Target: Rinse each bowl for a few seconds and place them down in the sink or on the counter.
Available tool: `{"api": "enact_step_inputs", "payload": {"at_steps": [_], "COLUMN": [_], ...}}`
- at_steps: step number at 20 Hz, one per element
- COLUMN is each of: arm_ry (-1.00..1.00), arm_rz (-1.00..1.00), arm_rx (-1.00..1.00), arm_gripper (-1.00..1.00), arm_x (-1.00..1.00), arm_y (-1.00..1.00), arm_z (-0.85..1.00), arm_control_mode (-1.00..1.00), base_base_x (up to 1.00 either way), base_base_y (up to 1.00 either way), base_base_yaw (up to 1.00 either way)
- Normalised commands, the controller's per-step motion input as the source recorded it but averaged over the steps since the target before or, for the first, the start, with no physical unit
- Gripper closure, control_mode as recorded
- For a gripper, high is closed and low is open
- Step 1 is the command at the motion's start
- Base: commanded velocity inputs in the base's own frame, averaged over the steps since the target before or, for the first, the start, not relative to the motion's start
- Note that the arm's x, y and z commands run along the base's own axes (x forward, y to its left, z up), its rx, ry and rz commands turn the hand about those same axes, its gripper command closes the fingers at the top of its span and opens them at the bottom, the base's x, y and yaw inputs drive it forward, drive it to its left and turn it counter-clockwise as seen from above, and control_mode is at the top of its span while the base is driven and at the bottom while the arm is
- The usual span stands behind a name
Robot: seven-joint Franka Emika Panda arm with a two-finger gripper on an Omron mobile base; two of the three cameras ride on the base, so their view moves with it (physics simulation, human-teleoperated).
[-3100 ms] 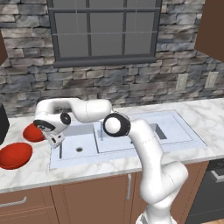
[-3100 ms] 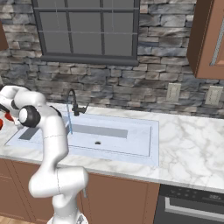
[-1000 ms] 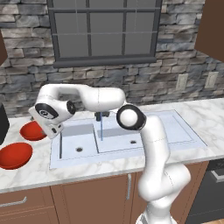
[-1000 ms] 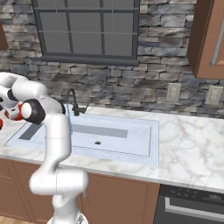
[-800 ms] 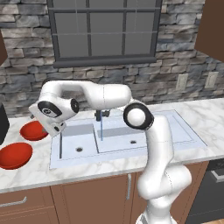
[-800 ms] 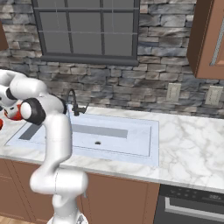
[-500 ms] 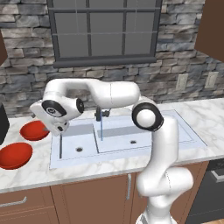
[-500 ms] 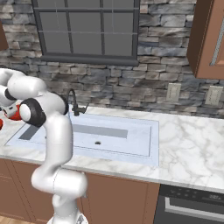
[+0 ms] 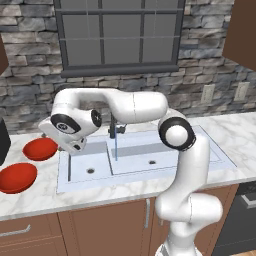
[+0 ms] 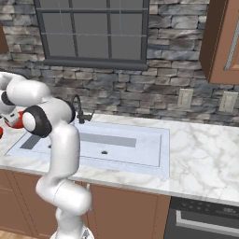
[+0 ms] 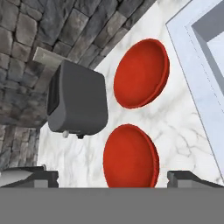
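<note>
- We see a white marble-look counter (image 9: 30, 200) with faint grey veins running across the lower half of the left base view, over brown wooden cabinets (image 9: 100, 225).
- A pale blue-grey sink (image 9: 165, 167) is set into it at centre.
- Two red bowls (image 9: 40, 148) (image 9: 17, 177) rest at the left.
- A dark grey toaster (image 11: 78, 100) stands beside them.

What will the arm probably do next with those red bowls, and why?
Probably lower onto the nearer bowl and close on its rim. The gripper is open with that bowl still well below its fingertips, and both bowls sit unrinsed on the counter beside the sink.
</note>
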Motion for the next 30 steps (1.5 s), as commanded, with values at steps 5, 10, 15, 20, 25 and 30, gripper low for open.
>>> {"api": "enact_step_inputs", "payload": {"at_steps": [5,10,15,20,25,30], "arm_ry": [0.19,0.22,0.15,0.03,0.0,0.0], "arm_rz": [0.0,0.0,0.03,0.03,0.01,0.0], "arm_rx": [-0.19,-0.08,-0.01,-0.03,-0.15,-0.27], "arm_gripper": [-1.0,-1.0,-1.0,-1.0,-1.0,-1.0], "arm_x": [0.0,0.03,0.0,0.0,0.0,0.0], "arm_y": [-0.03,0.02,0.1,0.29,0.5,0.64], "arm_z": [0.35,0.2,-0.05,-0.1,0.0,0.09], "arm_control_mode": [-1.0,-1.0,-1.0,-1.0,-1.0,-1.0], "base_base_x": [0.0,0.0,0.0,0.0,0.0,0.0], "base_base_y": [0.0,0.0,0.0,0.0,0.0,0.0], "base_base_yaw": [0.0,0.0,0.0,0.0,0.0,0.0]}}
